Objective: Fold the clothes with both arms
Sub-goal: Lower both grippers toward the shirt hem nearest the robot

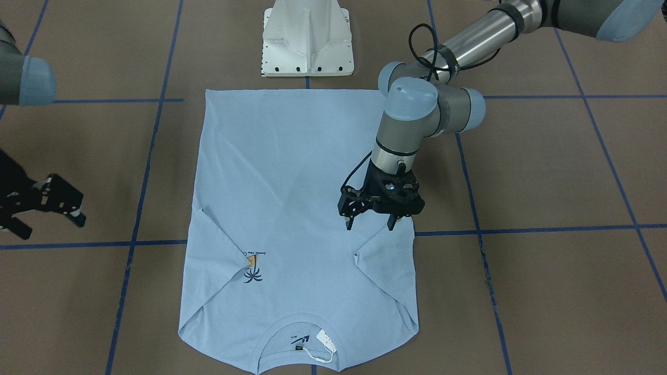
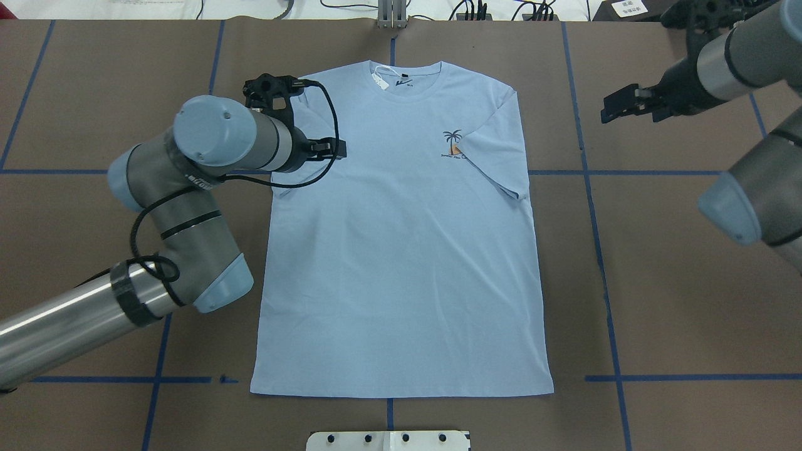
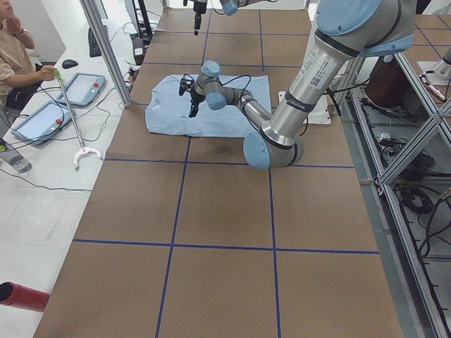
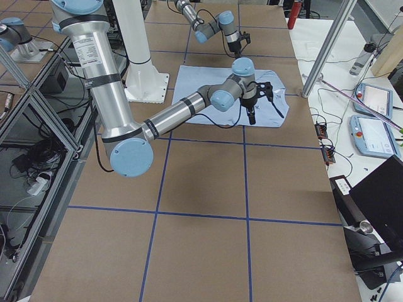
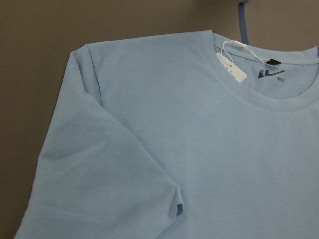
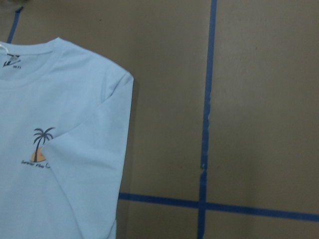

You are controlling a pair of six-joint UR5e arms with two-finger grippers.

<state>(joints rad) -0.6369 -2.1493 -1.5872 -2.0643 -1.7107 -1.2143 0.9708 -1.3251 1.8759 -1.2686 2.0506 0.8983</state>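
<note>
The light blue T-shirt (image 2: pixel 401 250) lies flat and face up, collar away from the robot, both sleeves folded in over the chest. Its palm print (image 1: pixel 252 271) is partly covered by one sleeve. The white hang tag (image 5: pixel 228 62) lies at the collar beside the dark neck label (image 5: pixel 271 74). My left gripper (image 1: pixel 369 225) hovers open and empty over the folded sleeve on its side; the arm hides that sleeve from overhead. My right gripper (image 1: pixel 49 224) hangs off the shirt, over bare table, fingers apart and empty. The shirt also shows in the right wrist view (image 6: pixel 60 149).
The white pedestal base (image 1: pixel 307 41) stands at the shirt's hem. Blue tape lines (image 6: pixel 205 124) cross the brown table. A person (image 3: pixel 17 63) sits by side tables with tablets (image 3: pixel 84 88). A red cylinder (image 3: pixel 21 296) lies at the table's near left end.
</note>
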